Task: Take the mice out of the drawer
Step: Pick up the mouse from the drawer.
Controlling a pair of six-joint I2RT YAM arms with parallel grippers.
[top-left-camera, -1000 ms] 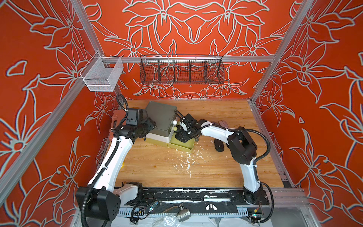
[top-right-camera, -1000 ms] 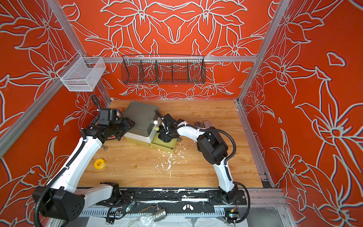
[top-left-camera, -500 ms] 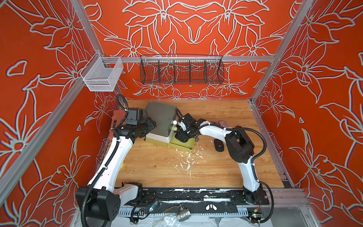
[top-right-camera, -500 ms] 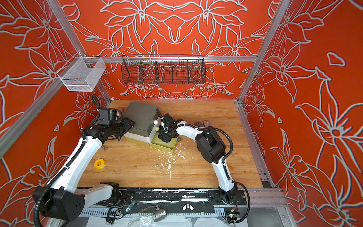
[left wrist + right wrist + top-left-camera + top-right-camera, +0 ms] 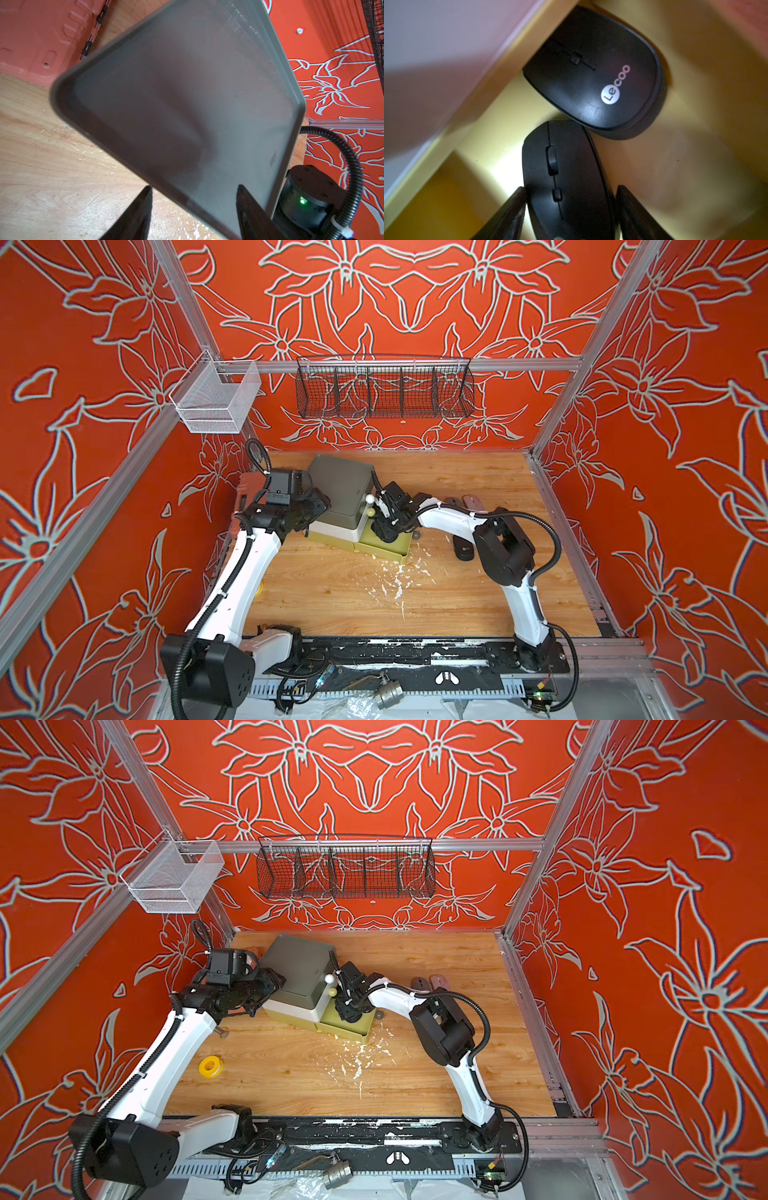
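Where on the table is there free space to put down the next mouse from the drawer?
Bare wood lies behind the two grey mice, up to the back wall, and along the front between the white flakes and the yellow tape roll. It is crowded around the open drawer, where the right gripper straddles a black mouse.

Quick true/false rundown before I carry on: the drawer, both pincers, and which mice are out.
1. The logo mouse and the second mouse both lie in the open drawer: true.
2. The right pincer straddles the logo mouse: false, its fingers flank the second mouse.
3. The left pincer reaches into the drawer: false, it sits at the grey cabinet top.
4. A third black mouse lies out on the table: true.
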